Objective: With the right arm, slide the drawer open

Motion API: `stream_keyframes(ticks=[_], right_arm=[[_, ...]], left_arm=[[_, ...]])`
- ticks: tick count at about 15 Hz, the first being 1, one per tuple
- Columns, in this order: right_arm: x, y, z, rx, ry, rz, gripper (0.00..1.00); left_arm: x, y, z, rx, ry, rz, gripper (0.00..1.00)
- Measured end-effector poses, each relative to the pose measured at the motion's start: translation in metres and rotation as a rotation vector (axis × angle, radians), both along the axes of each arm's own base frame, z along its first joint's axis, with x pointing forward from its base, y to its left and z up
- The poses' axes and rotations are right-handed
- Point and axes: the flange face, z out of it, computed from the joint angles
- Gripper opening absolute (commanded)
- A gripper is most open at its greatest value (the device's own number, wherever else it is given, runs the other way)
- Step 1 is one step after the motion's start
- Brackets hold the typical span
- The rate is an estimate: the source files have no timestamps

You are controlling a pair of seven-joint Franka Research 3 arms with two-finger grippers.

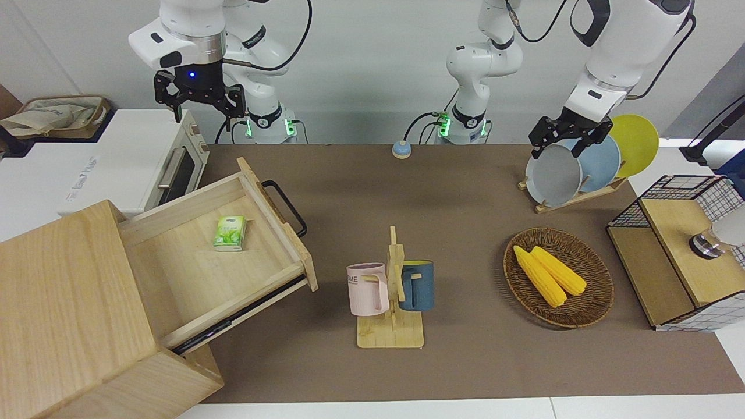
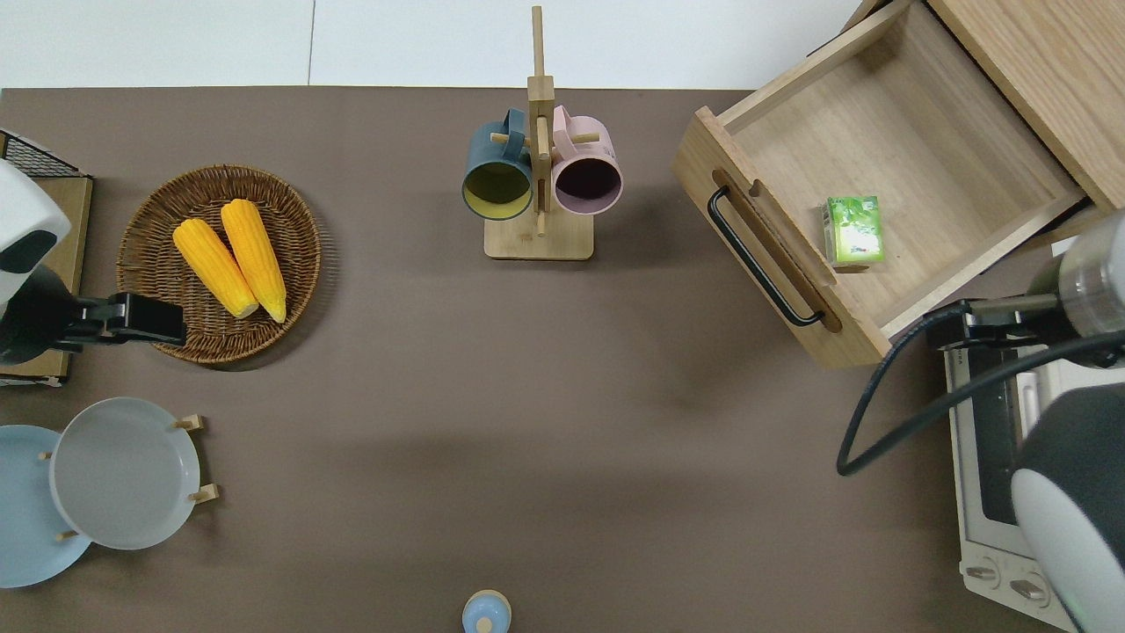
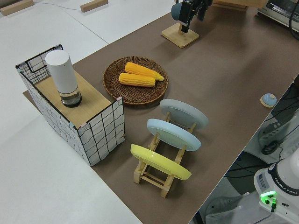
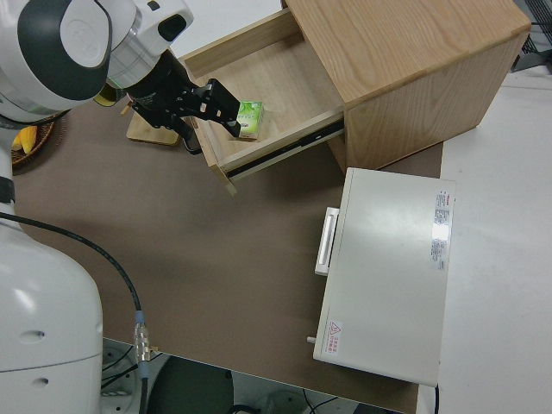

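Observation:
The drawer [image 1: 192, 256] of the pale wooden cabinet [image 1: 64, 302] stands pulled far out, its black bar handle [image 1: 285, 206] facing the middle of the table. A small green packet [image 1: 230, 233] lies on the drawer's bottom. My right gripper [image 1: 201, 110], blue light lit, hangs open in the air with nothing between its fingers. In the overhead view it [image 2: 958, 325] is over the gap between the drawer's [image 2: 914, 158] corner nearest the robots and the toaster oven, clear of the handle [image 2: 760, 259]. The left arm is parked, its gripper [image 1: 560, 145] open.
A white toaster oven [image 1: 116, 157] stands beside the cabinet, nearer to the robots. Mid-table is a mug rack [image 1: 391, 291] with two mugs. Toward the left arm's end are a basket of corn [image 1: 593, 291], a plate rack [image 1: 576, 163] and a wire-mesh cabinet [image 1: 675, 256]. A small bell [image 1: 401, 149] sits near the arm bases.

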Motion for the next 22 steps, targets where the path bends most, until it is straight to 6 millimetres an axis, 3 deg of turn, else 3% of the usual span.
stream_keyframes(ticks=[7,13,22], right_arm=[[-0.017,-0.03,-0.006,0.109,0.005,-0.074,0.983],[-0.02,-0.053,-0.013,0.227,0.002,-0.116,0.983],[-0.024,-0.065,-0.022,0.274,-0.046,-0.11,0.983]], left_arm=[[0.0,0.0,0.0,0.0,0.0,0.0,1.0],[0.0,0.0,0.0,0.0,0.0,0.0,1.0],[0.0,0.0,0.0,0.0,0.0,0.0,1.0]])
